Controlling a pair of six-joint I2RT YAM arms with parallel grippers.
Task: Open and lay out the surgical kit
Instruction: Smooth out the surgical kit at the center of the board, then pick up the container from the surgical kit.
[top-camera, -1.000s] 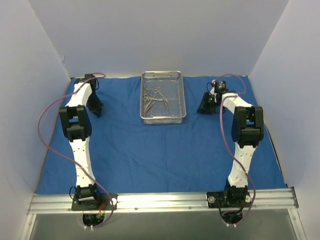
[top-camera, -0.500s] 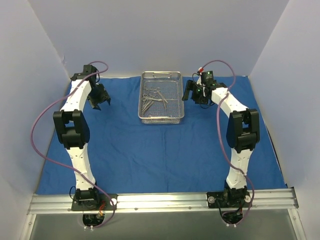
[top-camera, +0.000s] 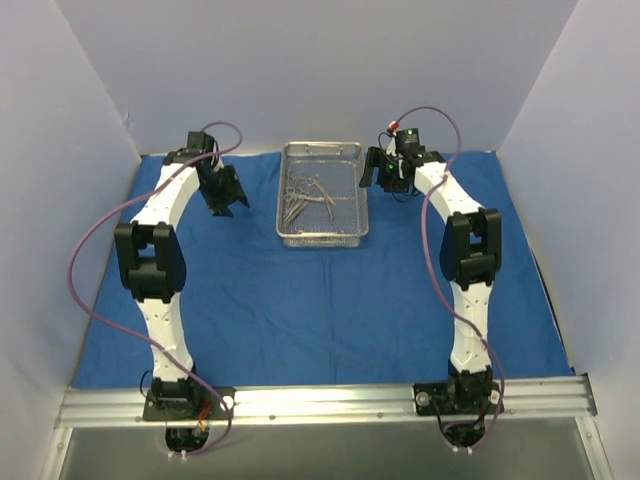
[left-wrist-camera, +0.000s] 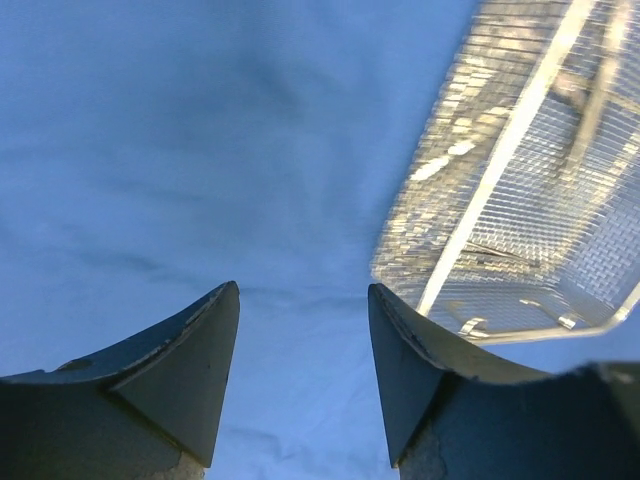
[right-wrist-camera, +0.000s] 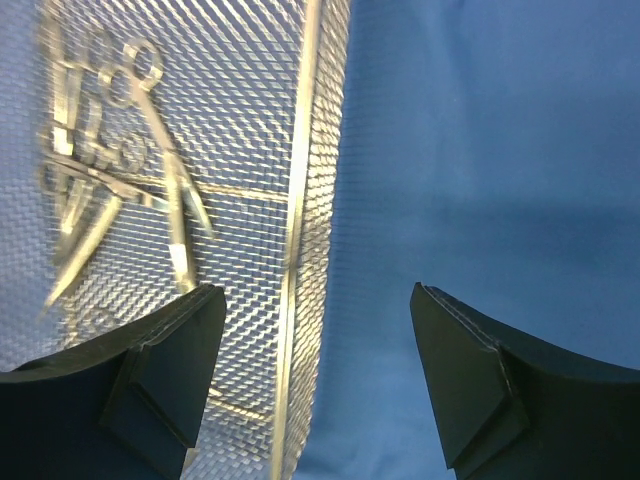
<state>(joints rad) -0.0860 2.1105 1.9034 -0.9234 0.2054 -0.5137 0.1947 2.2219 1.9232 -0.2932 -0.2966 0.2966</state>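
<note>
Flanking tray (top-camera: 322, 237): left end effector (left-wrist-camera: 303, 300), right end effector (right-wrist-camera: 318, 295), both spread, empty.
Inside tray: instruments (top-camera: 305, 195) (a loose heap).
Under tray: blue cloth (top-camera: 320, 300).
Behind tray: white wall (top-camera: 320, 70).

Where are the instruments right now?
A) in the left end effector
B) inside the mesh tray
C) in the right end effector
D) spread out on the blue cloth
B: the instruments lie bunched inside the mesh tray on the blue cloth; the left end effector and the right end effector are both open and empty.
</note>
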